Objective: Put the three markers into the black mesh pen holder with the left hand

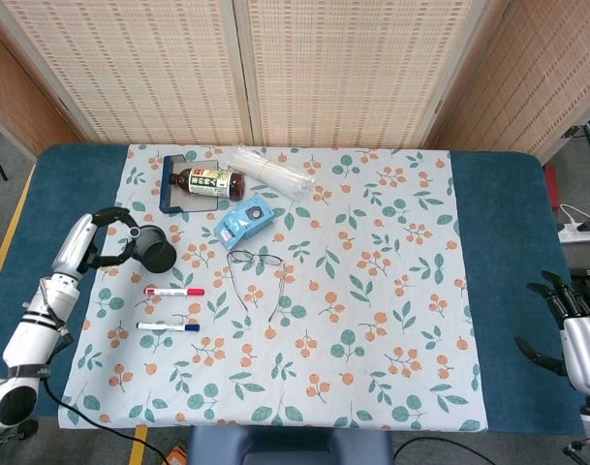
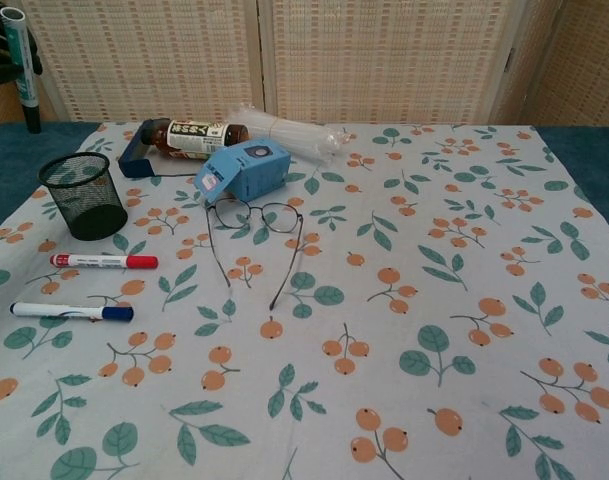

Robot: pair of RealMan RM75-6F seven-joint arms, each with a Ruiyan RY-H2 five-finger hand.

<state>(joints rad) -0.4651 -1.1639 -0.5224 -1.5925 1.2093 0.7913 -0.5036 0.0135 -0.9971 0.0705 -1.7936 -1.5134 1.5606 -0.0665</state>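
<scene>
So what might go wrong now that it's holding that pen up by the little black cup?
The green marker hangs above and to one side of the narrow mesh pen holder, so a drop from the left hand may miss or tip it. A miss could also roll into the red marker.

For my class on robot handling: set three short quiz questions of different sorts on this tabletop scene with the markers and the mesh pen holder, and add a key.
1. True or false: the left hand holds a marker upright, raised to the left of the black mesh pen holder.
2. Which markers lie on the cloth? A) red marker and blue marker; B) only a red one; C) none.
3. Fill in: the glasses lie in front of the light blue ____.

Key: 1 true. 2 A. 3 box.
</scene>
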